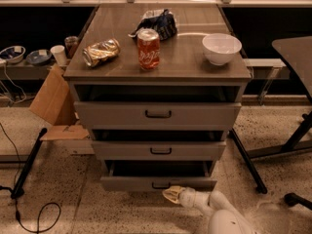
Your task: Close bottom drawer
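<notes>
the three-drawer grey metal cabinet [73, 74] stood on a speckled floor [122, 213]. the bottom drawer [126, 183], the lowest and narrowest of the three fronts, was pulled partly out, with a dark strip of its interior visible above the front panel. its small dark bar handle [161, 185] sat at the centre of the panel. the gripper [171, 195], cream-coloured at the tip, was positioned low at the lower edge of the bottom drawer front, just below and slightly right of the handle. whether it touched the panel could not be determined, and the gripper was closed. the white arm [219, 213] extended from the gripper toward the lower right. the middle drawer [122, 150] and the top drawer [112, 114] also showed a dark gap above each front. on the cabinet top stood an upright red soda can [148, 49], with a crushed gold can [101, 52] lying on its side to its left, a white bowl [221, 48] well apart to its right, and a dark snack bag [157, 23] behind it. a piece of cardboard [51, 97] leaned beside the cabinet's left side.
</notes>
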### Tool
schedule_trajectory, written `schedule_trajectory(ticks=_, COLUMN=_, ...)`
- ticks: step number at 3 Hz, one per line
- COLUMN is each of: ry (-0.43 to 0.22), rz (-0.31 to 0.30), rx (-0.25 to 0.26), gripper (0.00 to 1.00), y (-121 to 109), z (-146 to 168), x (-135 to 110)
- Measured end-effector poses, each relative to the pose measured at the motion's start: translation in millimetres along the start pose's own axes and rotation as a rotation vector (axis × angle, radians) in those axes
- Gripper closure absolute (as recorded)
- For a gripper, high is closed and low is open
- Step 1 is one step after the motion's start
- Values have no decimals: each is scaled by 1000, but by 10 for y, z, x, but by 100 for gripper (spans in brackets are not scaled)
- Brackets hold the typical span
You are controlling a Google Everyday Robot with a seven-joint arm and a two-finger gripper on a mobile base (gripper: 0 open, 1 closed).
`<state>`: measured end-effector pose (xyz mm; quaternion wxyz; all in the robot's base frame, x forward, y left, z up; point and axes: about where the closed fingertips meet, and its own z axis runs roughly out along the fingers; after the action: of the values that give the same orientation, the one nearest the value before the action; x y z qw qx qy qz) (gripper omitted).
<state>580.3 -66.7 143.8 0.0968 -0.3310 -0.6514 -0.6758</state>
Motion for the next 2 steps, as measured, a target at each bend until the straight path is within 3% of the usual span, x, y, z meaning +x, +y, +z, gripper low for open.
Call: schedule_trajectory(ticks=2, ry=4, rz=-30, rx=99, gripper=100, y=109, z=210, x=-66)
